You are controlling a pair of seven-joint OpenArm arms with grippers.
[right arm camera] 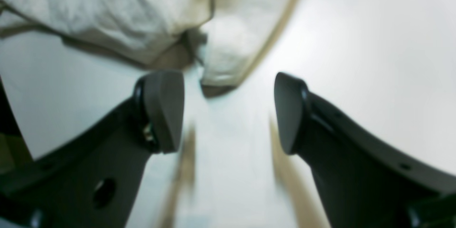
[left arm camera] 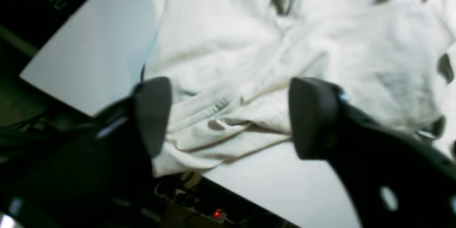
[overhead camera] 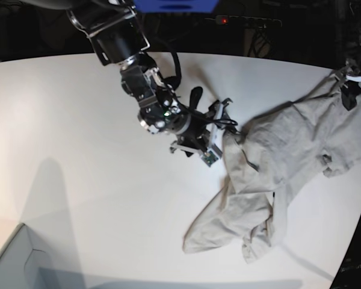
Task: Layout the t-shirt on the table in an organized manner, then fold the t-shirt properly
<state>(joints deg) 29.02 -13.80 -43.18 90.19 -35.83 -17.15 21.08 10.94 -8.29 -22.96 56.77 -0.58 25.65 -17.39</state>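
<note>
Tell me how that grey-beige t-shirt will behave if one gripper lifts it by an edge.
The t-shirt lies crumpled in soft folds, so it will probably sag and drape instead of holding shape. It looks thin, likely light. On the smooth white table it may slide along when pulled sideways. Both grippers stand open.

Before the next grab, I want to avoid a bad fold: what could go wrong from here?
1. The t-shirt lies bunched and twisted, so a grab may pinch several layers at once.
2. Its far part reaches the table edge near the left hand; a pull could drag cloth off.
3. The right hand is open over bare table just short of a shirt corner, so closing now might miss it.
</note>
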